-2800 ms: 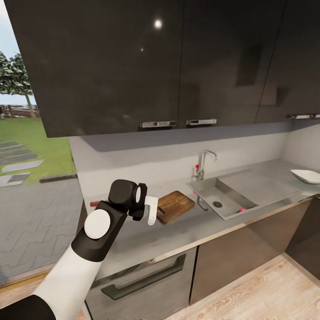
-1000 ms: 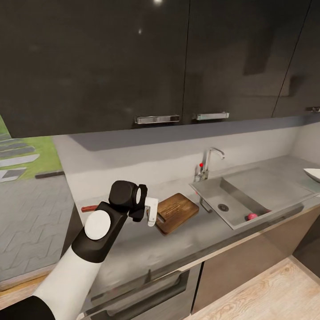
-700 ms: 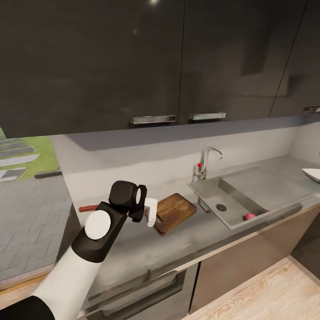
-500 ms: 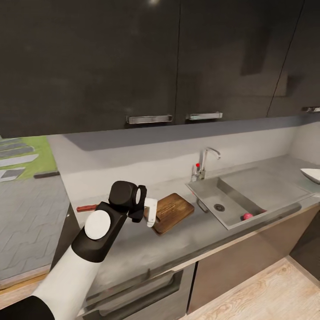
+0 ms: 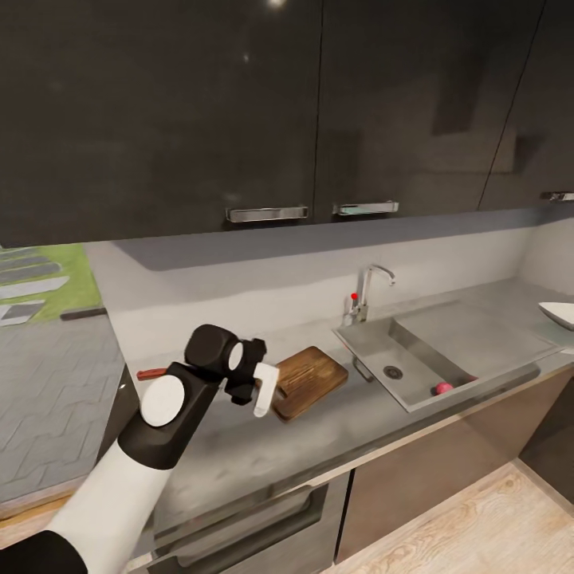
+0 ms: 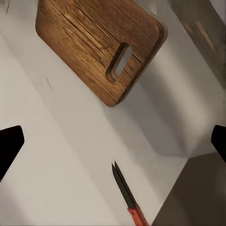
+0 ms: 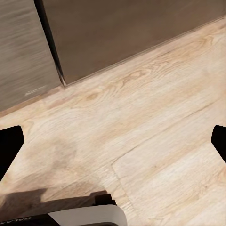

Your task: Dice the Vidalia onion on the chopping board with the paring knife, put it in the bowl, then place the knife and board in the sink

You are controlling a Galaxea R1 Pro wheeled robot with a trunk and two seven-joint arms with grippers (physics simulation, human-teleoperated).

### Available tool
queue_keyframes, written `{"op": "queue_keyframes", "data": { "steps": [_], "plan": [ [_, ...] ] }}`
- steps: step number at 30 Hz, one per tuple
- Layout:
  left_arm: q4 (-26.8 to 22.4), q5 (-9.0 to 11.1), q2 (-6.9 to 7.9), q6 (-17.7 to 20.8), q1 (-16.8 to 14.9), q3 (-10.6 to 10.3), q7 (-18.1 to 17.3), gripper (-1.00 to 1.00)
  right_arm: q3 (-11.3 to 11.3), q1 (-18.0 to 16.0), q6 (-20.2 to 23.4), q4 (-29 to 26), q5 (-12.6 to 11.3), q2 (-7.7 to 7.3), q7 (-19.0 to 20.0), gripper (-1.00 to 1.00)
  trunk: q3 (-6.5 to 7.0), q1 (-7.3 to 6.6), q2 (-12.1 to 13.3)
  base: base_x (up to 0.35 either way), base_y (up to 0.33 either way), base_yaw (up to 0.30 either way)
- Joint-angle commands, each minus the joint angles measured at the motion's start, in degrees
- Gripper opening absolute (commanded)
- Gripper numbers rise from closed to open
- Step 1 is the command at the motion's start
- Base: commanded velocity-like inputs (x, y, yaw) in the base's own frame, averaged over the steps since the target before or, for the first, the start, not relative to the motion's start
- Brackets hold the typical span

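Note:
The brown chopping board lies on the grey countertop, left of the steel sink. The pinkish Vidalia onion sits in the basin's near right corner. The paring knife shows its red handle behind my left arm; in the left wrist view the knife lies on the counter apart from the board. My left gripper hovers over the counter just left of the board, open and empty. The white bowl is at the far right. My right gripper is open over the floor.
Dark wall cabinets hang low above the counter. A grey tap with a red knob stands behind the sink. Below the counter is a drawer with a dark bar handle. The wooden floor runs along the base cabinets.
The head camera closed in on the counter and shifted, then settled. In the last half second my left gripper moved slightly left and turned; board, knife and onion stayed put.

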Motion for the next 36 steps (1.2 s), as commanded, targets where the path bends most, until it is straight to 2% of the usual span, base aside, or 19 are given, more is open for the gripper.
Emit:
{"op": "queue_keyframes", "data": {
  "steps": [1, 5, 7, 11, 12, 14, 15, 16, 17, 21, 36],
  "plan": [
    [-0.02, -0.04, 0.17, 0.54, -0.07, -0.08, -0.31, 1.00, -0.08, -0.05, -0.16, 0.03, 0.14, 0.02, -0.17, 1.00, -0.14, 0.04, -0.13, 0.000, 0.000, 0.000],
    [0.05, 0.75, 0.74, 0.22, -0.09, -0.29, -0.31, 1.00, -0.08, -0.05, -0.16, 0.03, 0.14, 0.02, -0.17, 1.00, -0.14, 0.04, -0.13, 0.000, 0.000, 0.000],
    [0.07, 0.83, 0.80, 0.17, -0.09, -1.06, -0.31, 1.00, -0.08, -0.05, -0.16, 0.03, 0.14, -0.02, -0.17, 1.00, -0.14, 0.04, -0.13, 0.000, 0.000, 0.000],
    [0.41, 0.89, 0.91, 0.12, -0.03, -4.24, -0.31, 1.00, -0.08, -0.05, -0.16, 0.03, 0.14, -0.09, -0.17, 1.00, -0.14, 0.04, -0.13, 0.000, 0.000, 0.000],
    [1.14, 0.90, 0.93, 0.11, -0.01, -5.88, -0.31, 1.00, -0.08, -0.05, -0.16, 0.03, 0.14, -0.13, -0.17, 1.00, -0.14, 0.04, -0.13, 0.000, 0.000, 0.000],
    [1.58, 0.91, 0.98, -0.02, -0.01, -6.96, -0.31, 1.00, -0.08, -0.05, -0.16, 0.03, 0.14, -0.14, -0.17, 1.00, -0.14, 0.04, -0.13, 0.000, 0.000, 0.000],
    [1.77, 0.91, 0.99, -0.33, 0.00, -7.89, -0.31, 1.00, -0.08, -0.05, -0.16, 0.03, 0.14, -0.15, -0.17, 1.00, -0.14, 0.04, -0.13, 0.000, 0.000, 0.000],
    [1.98, 0.91, 1.00, -1.83, 0.00, -9.78, -0.31, 1.00, -0.08, -0.05, -0.16, 0.03, 0.14, -0.15, -0.17, 1.00, -0.14, 0.04, -0.13, 0.000, 0.000, 0.000],
    [2.04, 0.91, 0.98, -2.67, 0.00, -10.43, -0.31, 1.00, -0.08, -0.05, -0.16, 0.03, 0.14, -0.15, -0.17, 1.00, -0.14, 0.04, -0.13, 0.000, 0.000, 0.000],
    [2.08, 0.94, 0.95, -4.22, 0.00, -11.39, -0.31, 1.00, -0.08, -0.05, -0.16, 0.03, 0.14, -0.15, -0.17, 1.00, -0.14, 0.04, -0.13, 0.000, 0.000, 0.000],
    [1.82, 1.96, 0.95, -4.57, 0.00, -11.62, -0.31, 1.00, -0.08, -0.05, -0.17, 0.03, 0.14, -0.07, -0.17, 1.00, -0.14, 0.04, -0.13, 0.000, 0.000, 0.000]
  ]
}}
